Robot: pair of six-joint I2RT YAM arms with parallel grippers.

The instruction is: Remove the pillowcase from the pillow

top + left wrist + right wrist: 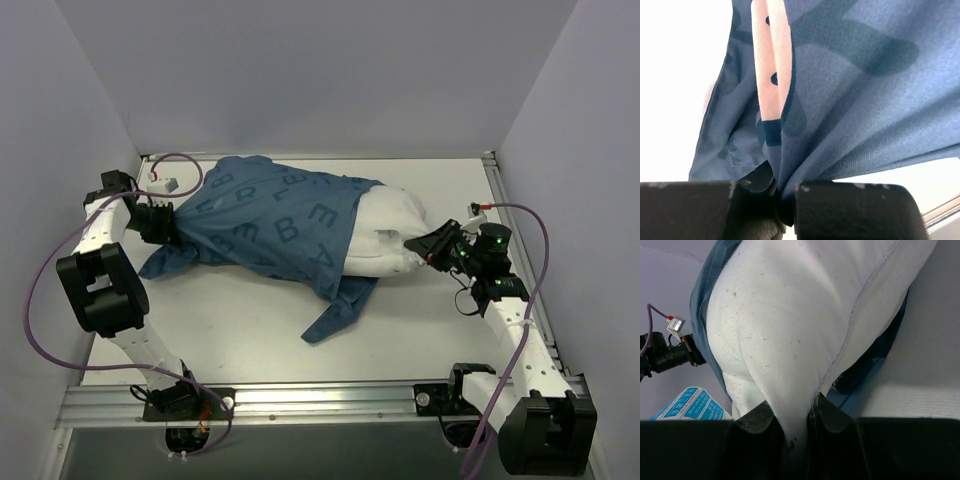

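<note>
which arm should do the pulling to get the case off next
Left. The left gripper is shut on the pillowcase at the end opposite its opening, probably free to drag it off, while the right gripper pins the pillow.

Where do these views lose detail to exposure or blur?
Left wrist: the area left of the pillowcase is blown out white, though its weave is sharp. Right wrist: the pillow is evenly lit and in focus; the right gripper's fingers are nearly black. Top external: soft, even light, no glare.
</note>
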